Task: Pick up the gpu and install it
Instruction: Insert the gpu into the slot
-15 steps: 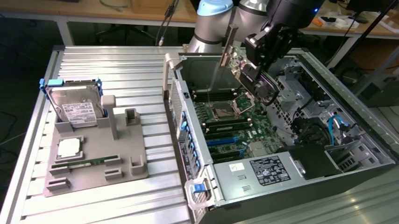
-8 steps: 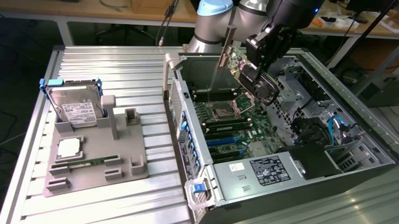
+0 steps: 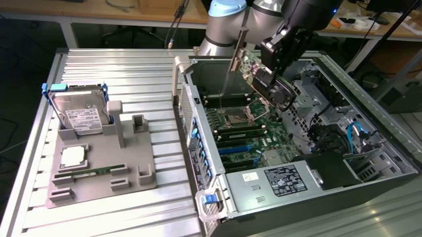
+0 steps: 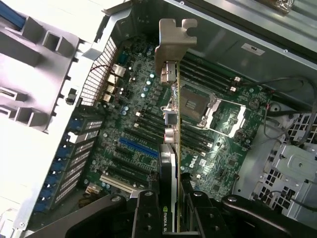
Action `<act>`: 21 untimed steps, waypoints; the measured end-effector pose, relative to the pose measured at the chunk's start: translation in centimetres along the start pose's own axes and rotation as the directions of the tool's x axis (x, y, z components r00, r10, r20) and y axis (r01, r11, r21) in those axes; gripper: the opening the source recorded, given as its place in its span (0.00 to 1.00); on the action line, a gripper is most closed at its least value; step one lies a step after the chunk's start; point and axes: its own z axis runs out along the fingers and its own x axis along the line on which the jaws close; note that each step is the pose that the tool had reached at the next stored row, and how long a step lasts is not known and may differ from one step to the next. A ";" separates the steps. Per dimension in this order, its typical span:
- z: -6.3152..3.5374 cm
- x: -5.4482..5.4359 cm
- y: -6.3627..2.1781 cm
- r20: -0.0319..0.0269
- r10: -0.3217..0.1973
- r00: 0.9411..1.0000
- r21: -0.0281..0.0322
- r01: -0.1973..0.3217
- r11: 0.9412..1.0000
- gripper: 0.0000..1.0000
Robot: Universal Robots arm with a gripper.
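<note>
The gpu (image 3: pixel 264 81), a green card with a black cooler and a long silver end bracket, hangs tilted over the open computer case (image 3: pixel 197 113). My gripper (image 3: pixel 285 52) is shut on its upper part. In the wrist view I see the gpu (image 4: pixel 171 144) edge-on between my gripper (image 4: pixel 171 218) fingers (image 4: pixel 147 213), its silver bracket (image 4: pixel 174 42) pointing away. Below it lies the green motherboard (image 4: pixel 133 119) with a blue slot (image 4: pixel 138 147) and the CPU socket (image 4: pixel 195 101). The card is clear of the board and touches no slot.
On the exterior view's left, a grey holder (image 3: pixel 132 163) on the ribbed metal table carries a hard drive (image 3: pixel 79 116), a CPU (image 3: pixel 72 156) and a RAM stick (image 3: pixel 92 171). Inside the case are a power supply (image 3: pixel 283 180), cables and drive cages (image 3: pixel 329 113).
</note>
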 end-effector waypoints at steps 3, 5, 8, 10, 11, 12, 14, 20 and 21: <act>0.01 0.0 0.01 -0.001 -0.022 1.000 0.000 0.022 1.000 0.27; 0.02 0.0 0.01 -0.002 -0.041 0.999 -0.001 0.041 0.999 0.27; 0.03 0.0 0.01 -0.003 -0.069 0.998 -0.001 0.069 0.998 0.27; 0.04 0.0 0.01 -0.004 -0.087 0.996 -0.002 0.087 0.996 0.27; 0.04 0.0 0.02 -0.004 -0.097 0.995 -0.002 0.097 0.995 0.27; 0.04 0.0 0.02 -0.005 -0.105 0.994 -0.002 0.105 0.994 0.27; 0.05 0.0 0.02 -0.005 -0.125 0.992 -0.003 0.125 0.992 0.27; 0.09 0.0 0.01 -0.008 -0.191 0.982 -0.004 0.191 0.982 0.27; 0.10 0.0 0.01 -0.008 -0.201 0.980 -0.004 0.201 0.980 0.27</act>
